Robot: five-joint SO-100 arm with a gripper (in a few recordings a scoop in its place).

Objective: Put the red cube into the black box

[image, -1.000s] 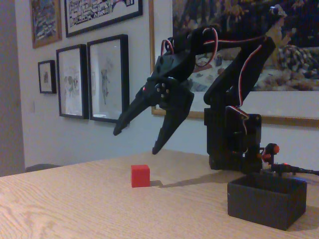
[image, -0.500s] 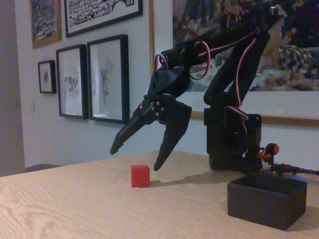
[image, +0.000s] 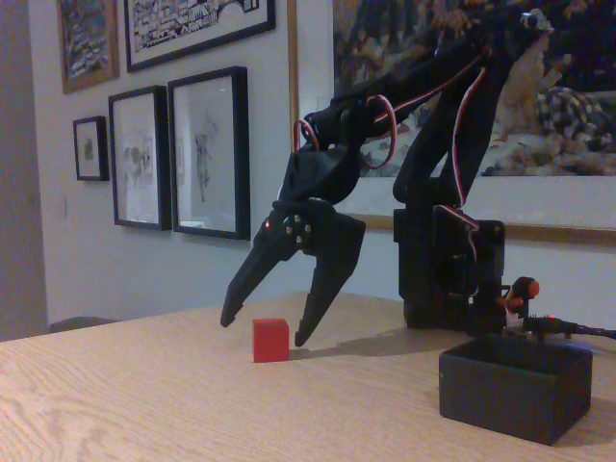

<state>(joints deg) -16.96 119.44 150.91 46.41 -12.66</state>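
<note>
Pincer (image: 263,330) is spread wide, its 2 tips hanging low over the wooden table (image: 144,404) on either side of the red cube (image: 270,340), not touching it. Cube sits right below the gap. Black box (image: 515,387) is well off to the pincer's right, near the arm's base (image: 449,269).

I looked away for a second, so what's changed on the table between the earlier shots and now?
The open pincer has come down until its tips straddle the red cube, not yet gripping it. The cube and the black box stayed put.
</note>
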